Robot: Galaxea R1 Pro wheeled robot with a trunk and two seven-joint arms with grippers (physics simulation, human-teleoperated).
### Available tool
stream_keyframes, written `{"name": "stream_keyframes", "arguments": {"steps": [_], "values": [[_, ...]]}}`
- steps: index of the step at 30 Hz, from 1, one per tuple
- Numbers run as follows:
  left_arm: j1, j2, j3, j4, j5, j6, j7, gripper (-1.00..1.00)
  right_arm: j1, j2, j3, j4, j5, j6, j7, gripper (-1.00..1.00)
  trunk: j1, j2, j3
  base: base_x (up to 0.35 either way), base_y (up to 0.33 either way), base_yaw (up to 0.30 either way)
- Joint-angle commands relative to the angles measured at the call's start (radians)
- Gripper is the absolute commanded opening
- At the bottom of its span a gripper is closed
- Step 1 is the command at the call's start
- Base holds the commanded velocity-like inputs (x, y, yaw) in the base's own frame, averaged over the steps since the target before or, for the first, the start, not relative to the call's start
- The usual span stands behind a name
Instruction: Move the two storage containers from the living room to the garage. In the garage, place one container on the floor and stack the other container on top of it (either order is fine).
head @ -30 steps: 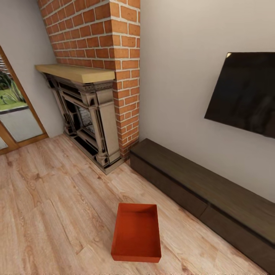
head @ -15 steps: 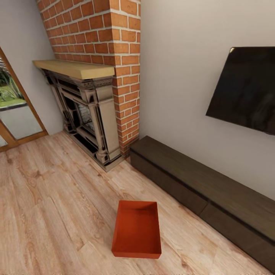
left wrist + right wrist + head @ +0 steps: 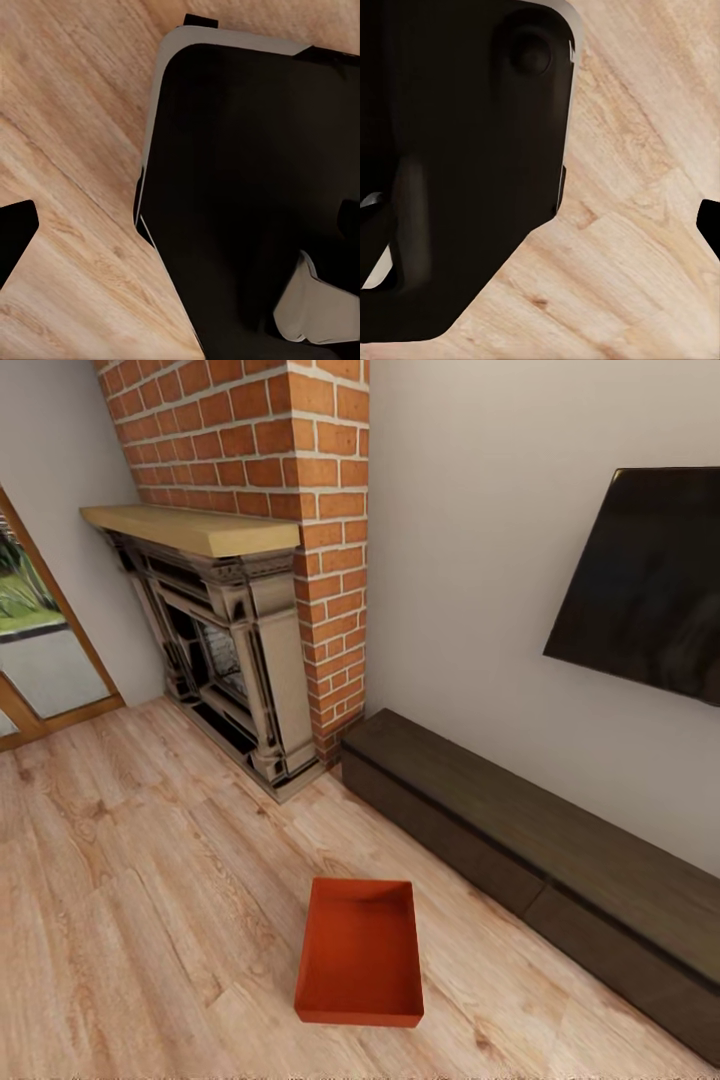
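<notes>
You're looking at the living room: light wood plank floor (image 3: 130, 880) across the lower frame, white wall (image 3: 470, 560) ahead. Red brick chimney (image 3: 290, 490) rises at upper centre-left, with the ornate fireplace (image 3: 225, 660) and its pale wooden mantel (image 3: 190, 528) against its left side. Long dark low bench (image 3: 540, 850) runs along the wall from the chimney's foot toward the lower right; black TV (image 3: 650, 595) is mounted above it, cut off by the right edge. Glazed door with wood frame (image 3: 40, 660) sits at far left, greenery behind it. One storage container (image 3: 360, 950), orange-red, open-topped and empty, lies flat on the planks at lower centre, near the bench but apart from it, nothing on the planks around it. Wrist views: each shows a dark robot body part (image 3: 255, 195) over planks, with a black tip at the frame edge; can't tell whether either pincer is spread or closed.
</notes>
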Motion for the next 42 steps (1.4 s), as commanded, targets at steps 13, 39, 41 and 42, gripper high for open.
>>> {"name": "stream_keyframes", "arguments": {"steps": [13,39,41,42], "values": [[-0.001,0.0,0.004,0.001,0.009,-0.003,0.006,1.0,-0.001,0.0,0.007,0.003,-0.003,-0.005,0.0,1.0,0.0,-0.001,-0.022,0.0,0.0,0.0],[-0.001,-0.001,0.0,0.001,0.008,-0.003,0.007,1.0,-0.001,0.0,0.007,0.003,-0.003,-0.006,0.0,1.0,0.0,-0.001,-0.063,0.0,0.0,0.0],[-0.001,-0.001,0.001,0.001,0.008,-0.003,0.007,1.0,-0.001,0.0,0.007,0.003,-0.003,-0.006,0.0,1.0,0.0,-0.001,-0.066,0.0,0.0,0.0],[-0.001,-0.001,0.001,0.001,0.008,-0.003,0.007,1.0,-0.001,0.0,0.007,0.003,-0.003,-0.006,0.0,1.0,0.0,-0.001,-0.068,0.0,0.0,0.0]]}}
